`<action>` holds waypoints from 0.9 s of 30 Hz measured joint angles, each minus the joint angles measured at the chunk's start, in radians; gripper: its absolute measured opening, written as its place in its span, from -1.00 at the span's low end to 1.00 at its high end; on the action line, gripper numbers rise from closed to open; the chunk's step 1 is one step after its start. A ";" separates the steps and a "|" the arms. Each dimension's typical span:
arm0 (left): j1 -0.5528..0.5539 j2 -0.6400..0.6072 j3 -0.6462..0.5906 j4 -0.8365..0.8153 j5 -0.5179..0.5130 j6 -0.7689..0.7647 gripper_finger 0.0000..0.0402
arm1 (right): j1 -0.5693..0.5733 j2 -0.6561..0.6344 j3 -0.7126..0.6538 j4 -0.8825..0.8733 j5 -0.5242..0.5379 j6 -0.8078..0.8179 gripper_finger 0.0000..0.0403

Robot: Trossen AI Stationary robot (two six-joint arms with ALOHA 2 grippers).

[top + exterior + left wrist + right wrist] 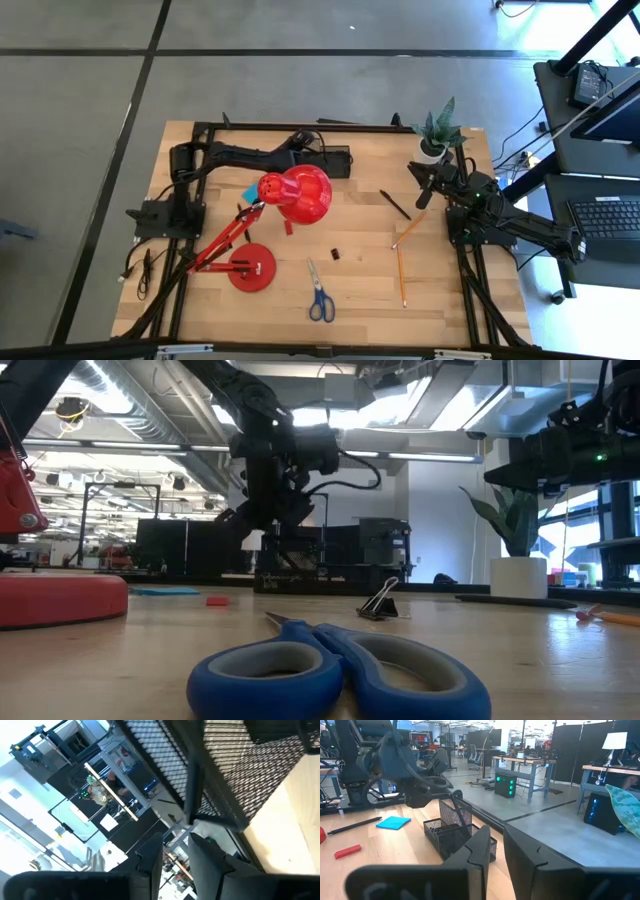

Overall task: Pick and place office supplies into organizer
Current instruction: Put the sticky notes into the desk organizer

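The black mesh organizer point(338, 160) point(455, 832) stands at the table's far edge. My left gripper point(312, 150) point(176, 840) hovers right by it, open, and its fingers touch nothing. A slim dark stick point(192, 785) stands upright against the mesh wall point(235, 775) just beyond the fingertips; I cannot tell whether it is a pen or part of the box. On the table lie blue-handled scissors point(320, 295) point(330, 670), a black clip point(336, 253) point(378, 603), a black pen point(395, 205) and two pencils point(408, 230) point(401, 275). My right gripper point(425, 190) point(496, 837) waits at the right, with a narrow gap between its fingers.
A red desk lamp's head point(295, 195) hangs over the table's middle and its round base point(250, 268) stands near left. A potted plant point(438, 135) is at the far right. A blue note point(250, 192) and a small red piece point(288, 228) lie near the lamp.
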 joint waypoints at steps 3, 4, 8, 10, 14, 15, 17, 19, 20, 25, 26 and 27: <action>0.000 -0.024 0.000 -0.002 0.000 -0.012 -0.57 | 0.000 0.000 0.000 0.000 0.000 0.000 -0.71; 0.000 -0.034 0.000 -0.004 0.001 -0.022 -0.57 | 0.000 0.000 0.000 0.000 0.000 0.000 -0.71; 0.000 -0.083 -0.001 -0.006 0.046 -0.120 -0.57 | 0.000 0.000 0.000 -0.001 0.000 0.000 -0.71; 0.000 -0.115 -0.001 -0.006 0.109 -0.192 -0.57 | 0.000 0.000 0.000 -0.001 0.000 0.000 -0.71; -0.002 -0.172 -0.001 -0.010 0.264 -0.337 -0.57 | 0.000 0.000 0.000 -0.002 0.000 0.000 -0.71; -0.002 -0.187 -0.001 -0.010 0.309 -0.370 -0.57 | 0.000 0.000 0.000 -0.002 0.000 0.000 -0.71; -0.003 -0.215 -0.001 -0.014 0.405 -0.441 -0.57 | 0.000 0.000 0.000 -0.002 0.000 0.000 -0.71; -0.002 -0.242 -0.001 -0.030 0.507 -0.514 -0.57 | 0.000 0.000 0.000 -0.004 0.000 0.000 -0.71; 0.001 -0.255 -0.001 -0.040 0.559 -0.552 -0.57 | 0.000 0.000 0.000 -0.005 0.000 0.000 -0.71; 0.011 -0.317 -0.020 -0.068 0.791 -0.705 -0.57 | 0.000 0.000 0.000 -0.008 0.000 0.000 -0.71; 0.011 -0.331 -0.037 -0.066 0.805 -0.720 -0.57 | 0.000 0.000 0.000 -0.008 0.000 0.001 -0.71; 0.010 -0.343 -0.054 -0.065 0.808 -0.734 -0.57 | 0.000 0.000 0.000 -0.009 0.000 0.001 -0.71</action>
